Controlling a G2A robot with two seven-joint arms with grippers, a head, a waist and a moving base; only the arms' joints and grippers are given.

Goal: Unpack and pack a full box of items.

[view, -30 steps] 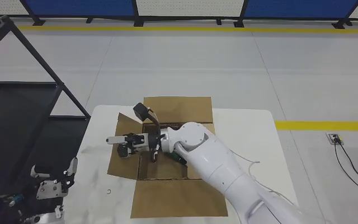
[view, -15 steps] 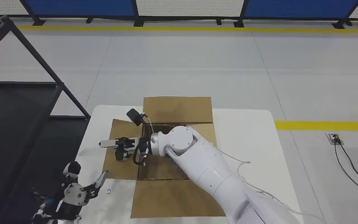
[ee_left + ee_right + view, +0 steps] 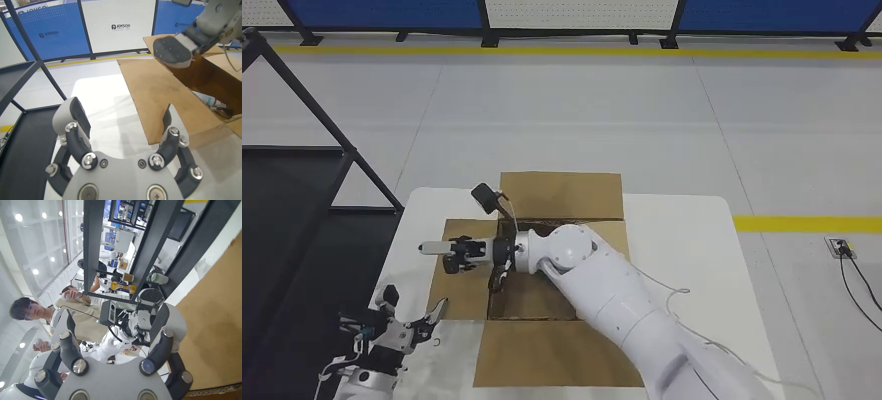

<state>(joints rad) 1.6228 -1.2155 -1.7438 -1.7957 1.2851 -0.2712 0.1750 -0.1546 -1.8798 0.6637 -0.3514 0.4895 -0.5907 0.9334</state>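
An open cardboard box stands on the white table with all flaps spread out. Inside it lies a white tube with a teal band, with a dark item beside it. My right gripper hangs over the box's left flap, open with nothing between its fingers. My left gripper is low at the table's front left corner, open and empty, a little short of that flap. One right finger pad shows above the box rim.
A black metal rack stands just left of the table, its shelf close to my left gripper. The right arm spans the box from the front right. Bare table lies right of the box and along the left edge.
My left gripper has come in from beside the rack toward the table's front left corner. The right gripper has shifted slightly left over the flap.
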